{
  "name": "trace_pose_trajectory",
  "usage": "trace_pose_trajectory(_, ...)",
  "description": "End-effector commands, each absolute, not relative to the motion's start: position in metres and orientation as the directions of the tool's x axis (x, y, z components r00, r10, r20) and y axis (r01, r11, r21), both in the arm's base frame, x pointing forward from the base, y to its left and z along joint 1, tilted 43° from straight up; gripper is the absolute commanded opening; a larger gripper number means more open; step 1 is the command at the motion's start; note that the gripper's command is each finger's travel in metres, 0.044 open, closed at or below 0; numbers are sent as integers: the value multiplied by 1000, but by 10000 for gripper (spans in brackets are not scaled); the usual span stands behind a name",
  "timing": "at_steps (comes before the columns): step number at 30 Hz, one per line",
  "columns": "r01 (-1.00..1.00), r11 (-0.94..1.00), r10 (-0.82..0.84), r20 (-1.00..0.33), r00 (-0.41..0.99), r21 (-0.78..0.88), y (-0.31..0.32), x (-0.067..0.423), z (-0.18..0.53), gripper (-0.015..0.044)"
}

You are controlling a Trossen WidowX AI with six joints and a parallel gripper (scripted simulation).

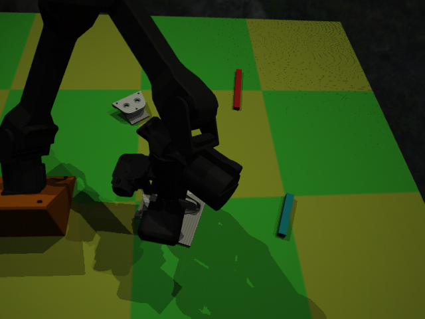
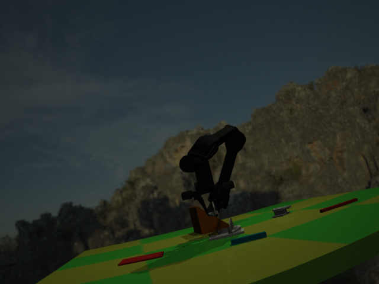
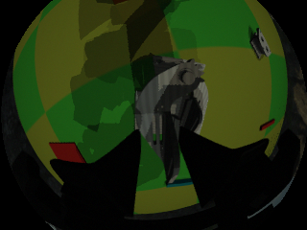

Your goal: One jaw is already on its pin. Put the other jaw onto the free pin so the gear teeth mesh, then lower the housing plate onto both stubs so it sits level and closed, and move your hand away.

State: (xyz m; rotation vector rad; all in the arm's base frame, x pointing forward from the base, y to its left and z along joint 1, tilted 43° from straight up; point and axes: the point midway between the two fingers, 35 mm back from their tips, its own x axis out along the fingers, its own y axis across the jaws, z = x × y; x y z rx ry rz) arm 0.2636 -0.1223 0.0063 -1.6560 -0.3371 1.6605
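Observation:
My gripper point(image 3: 159, 132) point(image 2: 212, 212) is shut on a grey striped jaw point(image 3: 153, 93) point(image 2: 214, 213); its round toothed end points away from the fingers in the wrist view. The held jaw hangs above the grey base plate point(image 1: 192, 224) point(image 2: 217, 236). In the top view my hand hides much of the base and the fingertips. The other jaw point(image 1: 192, 205) is on the base, partly covered. The pins are hidden, and I cannot tell whether the teeth touch. The grey housing plate point(image 1: 131, 104) point(image 2: 280, 210) point(image 3: 261, 44), with two holes, lies apart from the base.
An orange block point(image 1: 34, 221) point(image 2: 203, 221) stands near the base. A teal bar point(image 1: 285, 214) point(image 2: 248, 238) point(image 3: 179, 183) lies on its other side. One red bar point(image 1: 237, 90) point(image 2: 338, 205) point(image 3: 267, 125) lies farther off; another red bar point(image 2: 140, 258) point(image 3: 67, 151) lies apart.

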Motion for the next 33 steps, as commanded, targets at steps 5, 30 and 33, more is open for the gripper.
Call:
trace_pose_trajectory(5, -314, -686, 657, -744, 121, -657, -119, 265, 2, 134)
trace_pose_trajectory(30, -312, -685, 658, -743, 122, -658, -93, 270, -28, 134)
trace_pose_trajectory(33, -312, -685, 658, -743, 122, -658, -89, 270, -31, 134)
